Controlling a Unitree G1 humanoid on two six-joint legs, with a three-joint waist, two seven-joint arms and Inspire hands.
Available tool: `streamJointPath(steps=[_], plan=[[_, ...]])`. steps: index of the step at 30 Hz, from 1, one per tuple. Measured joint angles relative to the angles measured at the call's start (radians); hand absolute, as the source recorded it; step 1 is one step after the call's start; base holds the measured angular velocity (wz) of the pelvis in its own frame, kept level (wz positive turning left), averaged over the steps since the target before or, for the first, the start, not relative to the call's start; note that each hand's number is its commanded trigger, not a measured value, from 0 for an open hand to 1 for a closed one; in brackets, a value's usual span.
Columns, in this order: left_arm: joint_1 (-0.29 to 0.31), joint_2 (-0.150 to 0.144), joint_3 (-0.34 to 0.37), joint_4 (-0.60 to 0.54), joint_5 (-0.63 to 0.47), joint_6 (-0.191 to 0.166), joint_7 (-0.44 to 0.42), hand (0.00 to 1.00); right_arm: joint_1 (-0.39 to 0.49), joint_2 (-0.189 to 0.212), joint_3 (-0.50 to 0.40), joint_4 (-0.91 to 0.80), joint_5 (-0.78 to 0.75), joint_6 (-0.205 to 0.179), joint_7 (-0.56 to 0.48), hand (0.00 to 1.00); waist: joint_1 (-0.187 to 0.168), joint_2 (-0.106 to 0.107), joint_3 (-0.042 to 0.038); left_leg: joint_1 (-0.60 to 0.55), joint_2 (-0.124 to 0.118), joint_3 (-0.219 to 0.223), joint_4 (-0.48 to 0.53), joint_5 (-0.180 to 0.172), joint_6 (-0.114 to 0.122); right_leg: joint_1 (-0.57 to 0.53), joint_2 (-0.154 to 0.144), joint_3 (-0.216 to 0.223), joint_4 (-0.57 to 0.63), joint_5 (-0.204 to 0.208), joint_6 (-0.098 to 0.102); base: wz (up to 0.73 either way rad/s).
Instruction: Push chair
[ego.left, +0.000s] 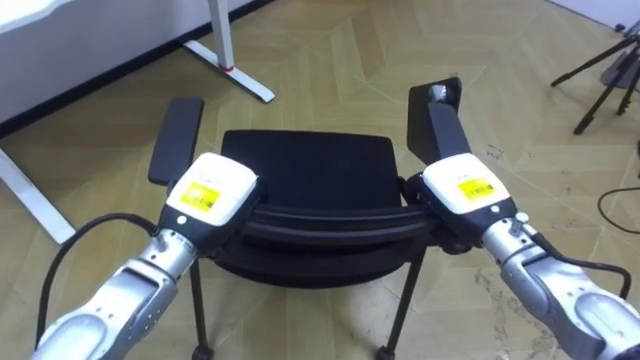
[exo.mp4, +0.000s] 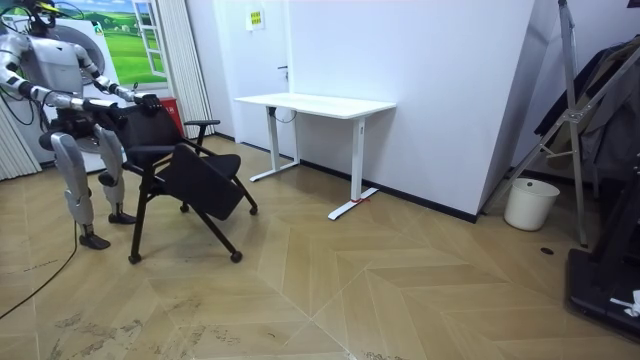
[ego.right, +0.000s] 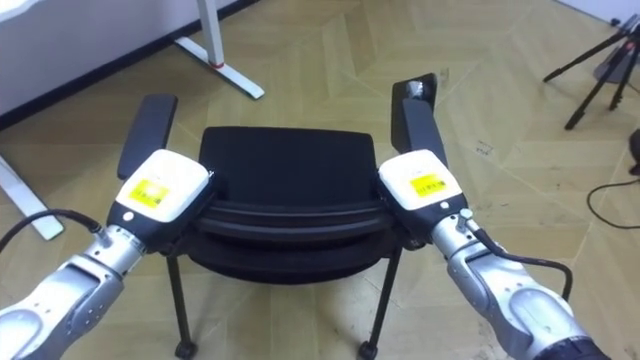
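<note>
A black chair (ego.left: 310, 160) with two armrests stands right in front of me on the wooden floor, its seat pointing away. My left hand (ego.left: 208, 195) rests on the left end of the backrest's top rail (ego.left: 330, 222), dark fingers curled over its edge. My right hand (ego.left: 462, 188) holds the right end the same way. In the room view I stand at the room view's left behind the chair (exo.mp4: 195, 175), both arms stretched out to its back.
A white desk (exo.mp4: 315, 105) stands ahead against the wall; its foot (ego.left: 240, 78) lies on the floor beyond the chair's left armrest (ego.left: 175, 138). A black tripod (ego.left: 610, 65) stands far right. A white bucket (exo.mp4: 530, 203) sits by the far wall.
</note>
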Motion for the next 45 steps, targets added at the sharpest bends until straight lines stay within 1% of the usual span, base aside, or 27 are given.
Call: streamJointPath(steps=[3, 5, 6, 7, 8, 9, 11, 12, 15, 17, 19, 21, 22, 24, 25, 26, 27, 29, 31, 34, 37, 39, 40, 41, 42, 44, 45], plan=[[-0.062, -0.035, -0.004, 0.109, 0.0, -0.02, 0.021, 1.0, -0.031, 0.025, -0.001, 0.059, -0.002, -0.002, -0.012, 1.0, -0.005, -0.001, 0.0018, -0.058, 0.0, 0.002, 0.108, -0.007, -0.002, -0.02, -0.013, -0.016, 0.056, -0.027, -0.01, 0.21], [-0.106, -0.054, -0.008, 0.178, -0.002, -0.019, 0.044, 1.0, -0.076, 0.043, -0.002, 0.111, -0.015, -0.013, -0.016, 1.0, -0.014, 0.012, 0.0117, -0.16, 0.016, 0.005, 0.3, -0.043, -0.009, -0.051, -0.02, -0.038, 0.13, -0.069, -0.025, 0.22], [-0.123, -0.057, -0.009, 0.2, -0.002, -0.02, 0.051, 1.0, -0.086, 0.047, -0.003, 0.126, -0.017, -0.015, -0.022, 1.0, -0.024, 0.012, 0.0157, -0.197, 0.017, 0.006, 0.364, -0.045, -0.01, -0.056, -0.022, -0.052, 0.153, -0.086, -0.027, 0.49], [-0.153, -0.076, -0.018, 0.248, -0.002, -0.02, 0.065, 1.0, -0.096, 0.049, -0.015, 0.146, -0.016, -0.021, -0.03, 1.0, -0.03, 0.014, 0.0163, -0.272, 0.028, 0.023, 0.497, -0.044, -0.009, -0.071, -0.027, -0.073, 0.2, -0.13, -0.035, 0.5], [-0.183, -0.095, -0.028, 0.292, -0.002, -0.02, 0.08, 1.0, -0.11, 0.051, -0.021, 0.18, -0.01, -0.032, -0.043, 1.0, -0.03, 0.026, 0.0207, -0.322, 0.049, 0.031, 0.613, -0.041, -0.009, -0.084, -0.024, -0.085, 0.253, -0.172, -0.045, 0.44], [-0.197, -0.103, -0.038, 0.313, -0.002, -0.02, 0.086, 1.0, -0.113, 0.052, -0.021, 0.193, -0.004, -0.034, -0.05, 1.0, -0.031, 0.036, 0.0255, -0.342, 0.058, 0.031, 0.66, -0.036, -0.008, -0.084, -0.023, -0.092, 0.275, -0.192, -0.049, 0.35], [-0.218, -0.126, -0.055, 0.347, -0.003, -0.015, 0.101, 1.0, -0.11, 0.055, -0.03, 0.228, 0.0, -0.045, -0.071, 1.0, -0.032, 0.035, 0.0298, -0.416, 0.077, 0.034, 0.822, 0.027, -0.004, -0.087, -0.028, -0.093, 0.366, -0.254, -0.054, 0.31], [-0.215, -0.127, -0.055, 0.346, -0.004, -0.016, 0.103, 1.0, -0.109, 0.05, -0.031, 0.227, -0.002, -0.051, -0.078, 1.0, -0.032, 0.038, 0.0289, -0.436, 0.08, 0.034, 0.846, 0.029, 0.0, -0.092, -0.029, -0.092, 0.383, -0.266, -0.057, 0.08], [-0.209, -0.127, -0.056, 0.341, -0.03, -0.021, 0.118, 1.0, -0.111, 0.034, -0.032, 0.207, 0.005, -0.055, -0.089, 1.0, -0.025, 0.057, 0.0294, -0.534, 0.076, 0.061, 0.753, 0.01, 0.019, -0.124, -0.048, -0.099, 0.435, -0.291, -0.065, -0.2], [-0.207, -0.124, -0.056, 0.337, -0.031, -0.028, 0.123, 1.0, -0.11, 0.021, -0.032, 0.199, 0.002, -0.064, -0.095, 1.0, -0.023, 0.06, 0.028, -0.56, 0.065, 0.105, 0.54, 0.015, 0.023, -0.125, -0.052, -0.095, 0.435, -0.304, -0.043, -0.09], [-0.207, -0.111, -0.056, 0.311, -0.031, -0.029, 0.118, 1.0, -0.104, 0.025, -0.033, 0.198, 0.003, -0.066, -0.113, 1.0, -0.019, 0.06, 0.0264, -0.564, 0.066, 0.114, 0.435, 0.014, 0.025, -0.125, -0.053, -0.088, 0.434, -0.322, -0.032, -0.15], [-0.207, -0.093, -0.054, 0.286, -0.031, -0.032, 0.114, 1.0, -0.1, 0.027, -0.036, 0.195, 0.003, -0.065, -0.141, 1.0, -0.007, 0.053, 0.0201, -0.568, 0.068, 0.13, 0.417, 0.037, 0.037, -0.131, -0.07, -0.084, 0.433, -0.331, -0.013, -0.33], [-0.207, -0.083, -0.054, 0.268, -0.031, -0.034, 0.104, 1.0, -0.099, 0.028, -0.032, 0.199, 0.006, -0.065, -0.155, 1.0, 0.008, 0.041, 0.0113, -0.561, 0.066, 0.148, 0.421, 0.039, 0.038, -0.124, -0.104, -0.1, 0.431, -0.338, 0.007, -0.6], [-0.207, -0.068, -0.054, 0.262, -0.031, -0.043, 0.104, 1.0, -0.1, 0.044, -0.035, 0.208, 0.005, -0.06, -0.166, 1.0, 0.034, 0.034, 0.004, -0.542, 0.054, 0.174, 0.442, 0.042, 0.056, -0.098, -0.161, -0.129, 0.443, -0.339, 0.044, -0.61], [-0.214, -0.055, -0.046, 0.262, -0.03, -0.053, 0.107, 1.0, -0.107, 0.058, -0.036, 0.209, 0.001, -0.055, -0.168, 1.0, 0.037, 0.005, 0.0043, -0.533, 0.007, 0.161, 0.463, 0.019, 0.091, -0.104, -0.194, -0.121, 0.5, -0.35, 0.076, -0.31], [-0.231, -0.053, -0.035, 0.27, -0.03, -0.057, 0.111, 1.0, -0.119, 0.065, -0.039, 0.21, -0.005, -0.053, -0.17, 1.0, 0.038, -0.004, 0.006, -0.536, -0.025, 0.137, 0.493, -0.001, 0.109, -0.145, -0.225, -0.107, 0.615, -0.339, 0.066, -0.2], [-0.241, -0.053, -0.035, 0.281, -0.03, -0.059, 0.114, 1.0, -0.125, 0.069, -0.041, 0.211, -0.009, -0.049, -0.17, 1.0, 0.038, -0.002, 0.0086, -0.536, -0.03, 0.131, 0.507, -0.013, 0.113, -0.173, -0.236, -0.09, 0.681, -0.309, 0.053, -0.03], [-0.271, -0.052, -0.037, 0.327, -0.03, -0.081, 0.131, 1.0, -0.126, 0.087, -0.036, 0.218, -0.009, -0.033, -0.177, 1.0, 0.04, 0.006, 0.0146, -0.514, -0.03, 0.119, 0.531, -0.055, 0.118, -0.259, -0.248, -0.028, 0.848, -0.16, 0.043, 0.03], [-0.288, -0.044, -0.039, 0.354, -0.03, -0.101, 0.153, 1.0, -0.131, 0.095, -0.028, 0.219, 0.002, -0.024, -0.185, 1.0, 0.057, 0.017, 0.0185, -0.501, -0.021, 0.098, 0.537, -0.082, 0.117, -0.313, -0.237, 0.008, 0.915, -0.099, 0.052, -0.22], [-0.321, -0.037, -0.017, 0.422, -0.03, -0.117, 0.198, 1.0, -0.184, 0.129, -0.016, 0.236, -0.022, 0.007, -0.2, 1.0, 0.099, 0.05, 0.0423, -0.487, -0.023, 0.023, 0.526, -0.099, 0.102, -0.429, -0.198, -0.004, 0.902, -0.172, 0.051, -0.41], [-0.32, -0.021, 0.003, 0.451, -0.027, -0.121, 0.239, 1.0, -0.224, 0.166, 0.011, 0.26, -0.026, 0.03, -0.218, 1.0, 0.122, 0.045, 0.0429, -0.469, -0.037, -0.065, 0.486, -0.099, 0.069, -0.487, -0.167, -0.026, 0.674, -0.18, 0.054, -0.04], [-0.319, -0.019, 0.013, 0.452, -0.027, -0.112, 0.254, 1.0, -0.237, 0.178, 0.018, 0.262, -0.027, 0.043, -0.219, 1.0, 0.125, 0.039, 0.0395, -0.463, -0.038, -0.119, 0.473, -0.106, 0.04, -0.499, -0.149, -0.012, 0.511, -0.151, 0.041, 0.45], [-0.322, -0.016, 0.019, 0.453, -0.027, -0.107, 0.256, 1.0, -0.248, 0.181, 0.029, 0.262, -0.026, 0.048, -0.219, 1.0, 0.123, 0.034, 0.0385, -0.461, -0.036, -0.155, 0.475, -0.114, 0.018, -0.504, -0.146, -0.007, 0.43, -0.111, 0.042, 0.7], [-0.321, -0.014, 0.022, 0.451, -0.027, -0.098, 0.258, 1.0, -0.256, 0.188, 0.038, 0.264, -0.024, 0.057, -0.219, 1.0, 0.124, 0.024, 0.032, -0.464, -0.03, -0.19, 0.484, -0.125, -0.01, -0.493, -0.127, -0.007, 0.432, -0.072, 0.03, 0.75], [-0.319, -0.014, 0.026, 0.448, -0.027, -0.095, 0.26, 1.0, -0.26, 0.188, 0.038, 0.264, -0.024, 0.057, -0.219, 1.0, 0.126, 0.018, 0.028, -0.464, -0.03, -0.195, 0.492, -0.127, -0.027, -0.486, -0.122, -0.021, 0.442, -0.063, 0.012, 0.71], [-0.316, -0.023, 0.037, 0.437, -0.027, -0.083, 0.265, 1.0, -0.278, 0.186, 0.038, 0.267, -0.022, 0.057, -0.216, 1.0, 0.137, 0.018, 0.0284, -0.462, 0.009, -0.19, 0.507, -0.137, -0.053, -0.468, -0.125, -0.098, 0.501, -0.111, -0.043, 0.67], [-0.319, -0.027, 0.037, 0.437, -0.027, -0.078, 0.267, 1.0, -0.283, 0.185, 0.038, 0.271, -0.021, 0.056, -0.216, 1.0, 0.138, 0.019, 0.0282, -0.462, 0.019, -0.185, 0.507, -0.134, -0.058, -0.461, -0.125, -0.112, 0.508, -0.123, -0.05, 0.69]])
